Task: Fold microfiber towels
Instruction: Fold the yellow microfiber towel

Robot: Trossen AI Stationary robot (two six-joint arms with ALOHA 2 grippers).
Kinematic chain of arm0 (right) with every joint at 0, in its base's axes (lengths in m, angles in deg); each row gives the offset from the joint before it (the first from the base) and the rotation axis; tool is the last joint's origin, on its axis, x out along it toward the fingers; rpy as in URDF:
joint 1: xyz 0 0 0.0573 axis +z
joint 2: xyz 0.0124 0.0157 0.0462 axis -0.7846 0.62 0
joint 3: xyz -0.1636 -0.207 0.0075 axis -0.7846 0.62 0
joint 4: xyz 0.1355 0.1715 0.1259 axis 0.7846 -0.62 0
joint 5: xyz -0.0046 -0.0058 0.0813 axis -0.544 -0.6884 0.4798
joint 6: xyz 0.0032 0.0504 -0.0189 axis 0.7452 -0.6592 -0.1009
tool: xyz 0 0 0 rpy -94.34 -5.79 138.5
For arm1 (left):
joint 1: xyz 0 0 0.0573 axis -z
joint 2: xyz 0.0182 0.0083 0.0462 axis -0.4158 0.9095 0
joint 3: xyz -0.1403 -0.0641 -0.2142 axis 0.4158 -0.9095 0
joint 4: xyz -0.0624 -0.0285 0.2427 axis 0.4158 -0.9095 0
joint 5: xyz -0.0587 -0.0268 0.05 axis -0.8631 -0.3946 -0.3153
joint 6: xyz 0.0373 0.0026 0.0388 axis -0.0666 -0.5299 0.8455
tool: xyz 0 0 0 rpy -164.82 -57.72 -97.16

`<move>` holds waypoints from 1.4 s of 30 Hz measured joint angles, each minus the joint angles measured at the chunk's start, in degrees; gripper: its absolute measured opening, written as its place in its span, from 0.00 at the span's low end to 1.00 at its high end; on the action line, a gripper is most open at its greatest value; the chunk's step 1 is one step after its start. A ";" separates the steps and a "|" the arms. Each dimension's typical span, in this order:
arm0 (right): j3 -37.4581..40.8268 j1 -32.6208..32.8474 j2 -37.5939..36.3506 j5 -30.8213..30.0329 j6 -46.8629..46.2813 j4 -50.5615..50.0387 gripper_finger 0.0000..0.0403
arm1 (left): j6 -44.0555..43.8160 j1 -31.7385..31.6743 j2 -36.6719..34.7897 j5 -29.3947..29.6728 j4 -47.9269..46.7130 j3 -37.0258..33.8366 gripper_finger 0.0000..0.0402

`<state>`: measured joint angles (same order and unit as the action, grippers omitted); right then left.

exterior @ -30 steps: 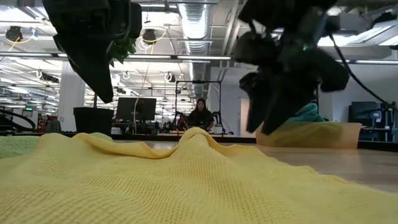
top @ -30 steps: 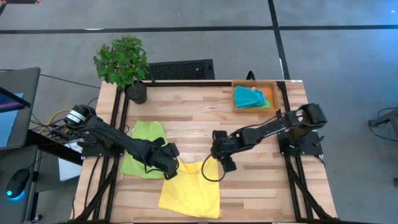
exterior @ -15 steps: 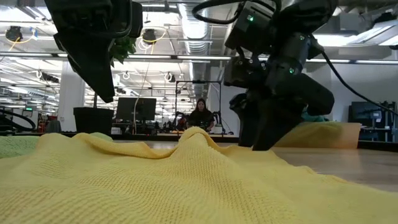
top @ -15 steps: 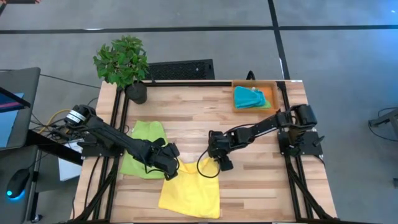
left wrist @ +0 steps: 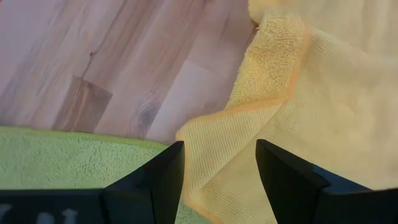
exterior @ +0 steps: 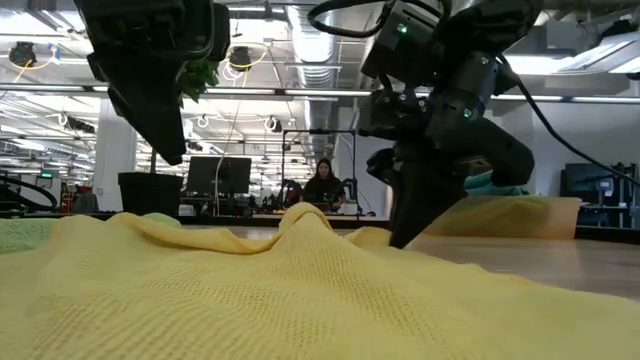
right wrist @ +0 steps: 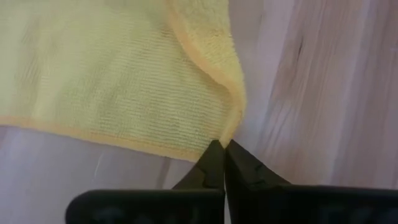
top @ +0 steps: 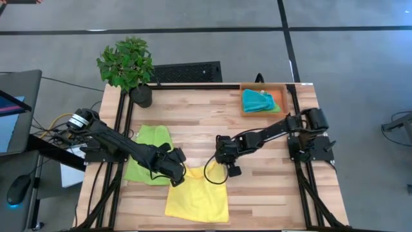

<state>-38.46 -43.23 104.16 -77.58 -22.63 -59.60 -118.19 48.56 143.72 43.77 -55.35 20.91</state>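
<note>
A yellow microfiber towel [top: 197, 198] lies spread on the wooden table near its front edge. My right gripper [top: 228, 169] is shut on the towel's far right corner. My left gripper [top: 177, 175] hangs open above the towel's far left corner [left wrist: 214, 146], its fingers on either side of it, clear of the cloth in the low view [exterior: 168, 140]. A lime towel [top: 148, 156] lies flat to the left, beside the yellow one. A teal towel [top: 259, 101] sits bunched in the orange tray [top: 280, 96]. My right gripper pinches the yellow towel's far right corner [right wrist: 229, 132] between its two fingertips [right wrist: 214, 155]. The fingers slant down from the table's far right side. The hem rises in a small fold at the pinch; the rest of the towel lies on the table.
A potted plant [top: 129, 67] stands at the table's far left corner. The orange tray is at the far right corner. Bare wood [top: 199, 122] lies between them and to the right of the yellow towel. A person [exterior: 323, 185] sits in the room beyond.
My right gripper has come down onto the yellow towel's far right corner and shut on it. The towel's far edge has bunched up slightly at that corner; the rest of the cloth has stayed in place.
</note>
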 joint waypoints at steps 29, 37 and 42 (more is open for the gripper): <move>0.15 0.90 -16.65 -5.67 2.92 -14.53 0.03 | 35.01 -15.04 5.74 -20.18 16.36 0.01 0.47; -0.13 0.79 -17.08 -5.94 3.03 -13.51 0.03 | 38.95 -15.07 11.04 -24.05 19.60 0.38 0.47; 0.09 0.69 -16.96 -5.93 3.02 -14.46 0.04 | 39.09 -15.43 12.00 -24.01 18.68 0.04 0.47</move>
<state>-38.36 -42.54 87.20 -83.51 -19.61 -74.06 -79.11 33.13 155.72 19.76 -36.67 20.95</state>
